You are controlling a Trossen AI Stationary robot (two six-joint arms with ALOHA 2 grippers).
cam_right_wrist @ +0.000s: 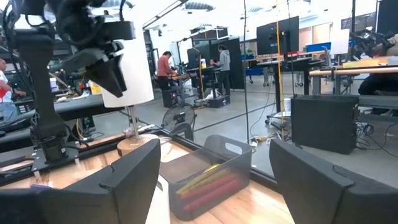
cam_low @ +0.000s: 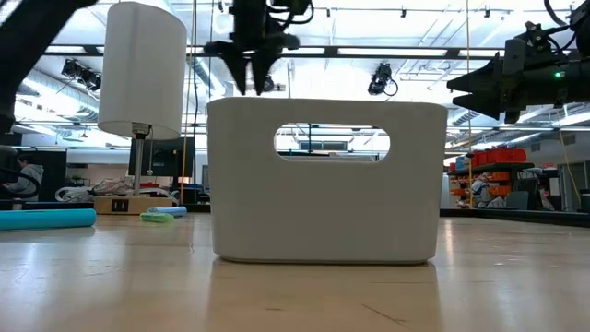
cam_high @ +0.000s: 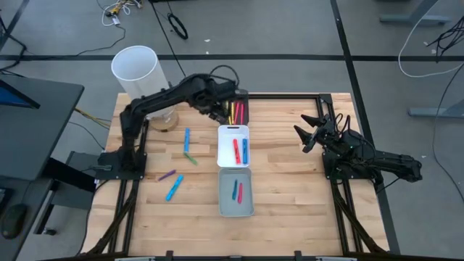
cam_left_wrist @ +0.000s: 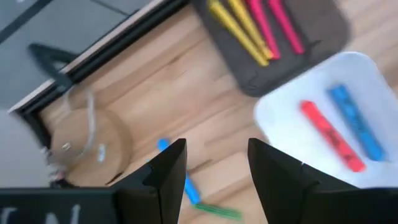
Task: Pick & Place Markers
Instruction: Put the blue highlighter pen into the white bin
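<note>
My left hand (cam_high: 220,112) hangs released and empty above the tabletop (cam_high: 290,181), just left of the black tray (cam_high: 238,111) near the frame's top centre. That tray holds four markers that I can count, two yellow (cam_left_wrist: 239,28) and two red or pink (cam_left_wrist: 277,23). Directly below it, the white tray (cam_high: 233,146) holds two, one red (cam_high: 236,150) and one blue (cam_high: 245,150). The grey tray (cam_high: 235,192) beneath that holds two more, blue (cam_high: 234,190) and red (cam_high: 240,192). Four markers lie loose on the wood left of the trays: blue (cam_high: 186,139), green (cam_high: 190,157), purple (cam_high: 167,175), blue (cam_high: 174,187). One white cylinder (cam_high: 138,71) stands at upper left. My right hand (cam_high: 310,132) waits released at right.
</note>
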